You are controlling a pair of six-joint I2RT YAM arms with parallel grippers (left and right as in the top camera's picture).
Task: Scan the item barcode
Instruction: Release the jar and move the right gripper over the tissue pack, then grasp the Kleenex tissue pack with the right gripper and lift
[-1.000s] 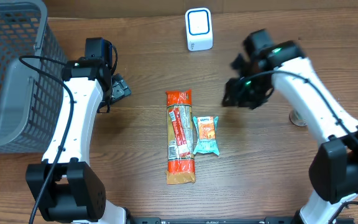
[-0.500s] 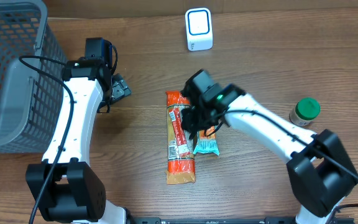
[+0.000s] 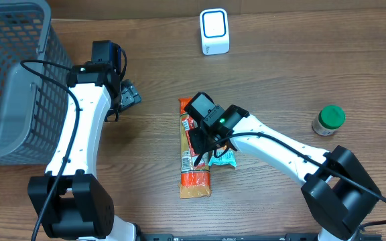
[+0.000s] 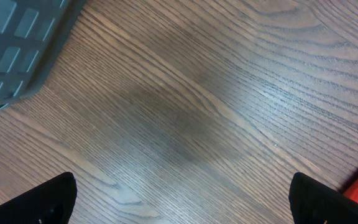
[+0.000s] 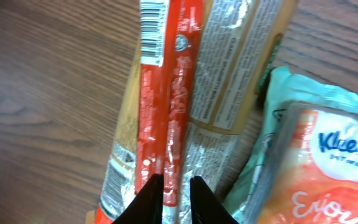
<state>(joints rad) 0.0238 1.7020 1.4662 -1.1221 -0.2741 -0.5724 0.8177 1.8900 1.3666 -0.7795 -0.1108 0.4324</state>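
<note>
right gripper nearly closed over long snack pack, left gripper spread wide over table

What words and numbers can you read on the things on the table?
"Kleene", cut off by the picture's edge: on the teal and orange soft tissue pack.
"Enjo", below it, cut off, unsure.
Barcode digits and small print on the long orange and red plastic snack packet: too blurred.
On the white box-shaped scanner and the green-lidded jar: nothing readable.
</note>
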